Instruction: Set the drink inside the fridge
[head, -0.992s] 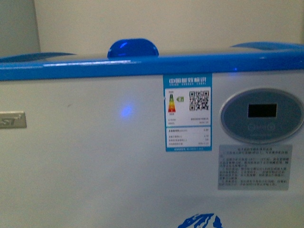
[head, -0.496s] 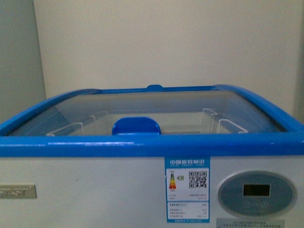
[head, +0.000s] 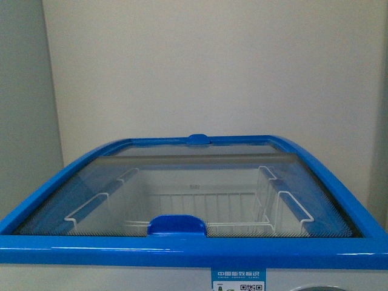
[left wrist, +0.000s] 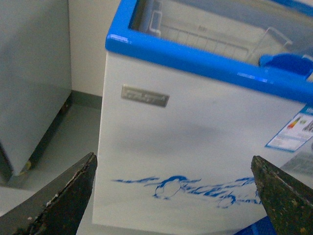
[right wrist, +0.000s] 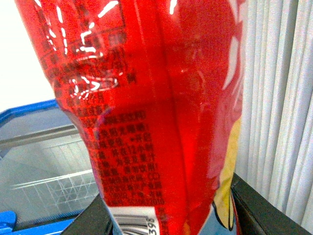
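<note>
The fridge (head: 194,251) is a white chest cooler with a blue top rim; its sliding glass lid (head: 182,182) with a blue handle (head: 176,225) covers white wire baskets (head: 200,212). Neither arm shows in the front view. In the left wrist view the fridge (left wrist: 195,127) stands ahead with its blue decal (left wrist: 168,186), and my left gripper (left wrist: 178,196) is open and empty, apart from it. My right gripper (right wrist: 166,215) is shut on the drink bottle (right wrist: 146,98), red-labelled, filling the right wrist view; the fridge's rim (right wrist: 27,110) shows behind it.
A grey cabinet (left wrist: 29,83) stands on the floor beside the fridge, with a narrow gap between them. A plain wall (head: 212,66) rises behind the fridge. White vertical blinds (right wrist: 279,98) hang beyond the bottle in the right wrist view.
The front view has risen: from the fridge's white front panel with its label and control dial up to looking down through the glass lid at the baskets.
</note>
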`<act>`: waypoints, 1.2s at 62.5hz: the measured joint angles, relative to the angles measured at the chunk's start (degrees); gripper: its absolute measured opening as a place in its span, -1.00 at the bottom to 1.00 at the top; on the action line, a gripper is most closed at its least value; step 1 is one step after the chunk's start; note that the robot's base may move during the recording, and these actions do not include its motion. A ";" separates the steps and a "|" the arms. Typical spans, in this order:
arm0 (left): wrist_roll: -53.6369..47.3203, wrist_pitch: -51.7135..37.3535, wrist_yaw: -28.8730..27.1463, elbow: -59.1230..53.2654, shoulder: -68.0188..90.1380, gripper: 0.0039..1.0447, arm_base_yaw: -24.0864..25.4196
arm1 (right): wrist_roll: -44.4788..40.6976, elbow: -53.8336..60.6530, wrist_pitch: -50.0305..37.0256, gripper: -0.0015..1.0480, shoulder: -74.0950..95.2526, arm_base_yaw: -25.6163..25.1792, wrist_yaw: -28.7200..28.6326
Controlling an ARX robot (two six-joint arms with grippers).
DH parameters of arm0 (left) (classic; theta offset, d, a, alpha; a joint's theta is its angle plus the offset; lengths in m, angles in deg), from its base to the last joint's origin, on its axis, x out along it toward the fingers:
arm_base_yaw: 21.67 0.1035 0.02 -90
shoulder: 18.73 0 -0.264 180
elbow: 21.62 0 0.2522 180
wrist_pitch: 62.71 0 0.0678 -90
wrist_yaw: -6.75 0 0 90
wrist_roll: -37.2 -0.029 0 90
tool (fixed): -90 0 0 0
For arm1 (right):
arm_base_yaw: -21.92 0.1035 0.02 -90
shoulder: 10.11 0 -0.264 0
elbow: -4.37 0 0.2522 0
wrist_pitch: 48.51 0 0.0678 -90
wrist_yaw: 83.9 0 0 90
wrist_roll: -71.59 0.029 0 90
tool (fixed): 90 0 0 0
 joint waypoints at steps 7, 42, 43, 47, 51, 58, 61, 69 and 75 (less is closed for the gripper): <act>-5.92 -18.93 1.64 8.44 20.46 0.85 -0.42 | 0.02 0.00 0.00 -0.21 0.00 -0.02 0.07; -66.05 -16.79 17.00 38.25 55.45 0.85 -19.56 | 0.02 0.00 0.00 -0.21 -0.02 -0.02 0.04; -68.35 -15.52 17.42 38.84 56.17 0.85 -19.71 | 0.02 0.00 0.00 -0.21 -0.02 -0.02 0.04; -72.41 -14.19 17.59 40.26 58.07 0.85 -19.96 | 0.02 0.00 0.00 -0.21 -0.02 -0.02 0.04; -74.86 -13.88 17.62 41.75 59.98 0.85 -20.09 | 0.02 0.00 0.00 -0.21 -0.02 -0.02 0.04; -78.14 -13.70 17.62 45.66 63.87 0.85 -20.20 | 0.02 0.02 0.00 -0.21 -0.02 -0.02 0.04; -78.75 -13.46 17.66 46.80 64.98 0.85 -20.24 | 0.02 0.00 0.00 -0.21 -0.02 -0.02 0.04; -80.13 -11.54 18.56 49.72 68.65 0.85 -20.57 | 0.02 0.00 0.00 -0.21 -0.02 -0.02 0.04; -80.91 -10.23 19.02 51.15 71.12 0.85 -20.68 | 0.02 0.02 0.00 -0.21 -0.02 -0.02 0.04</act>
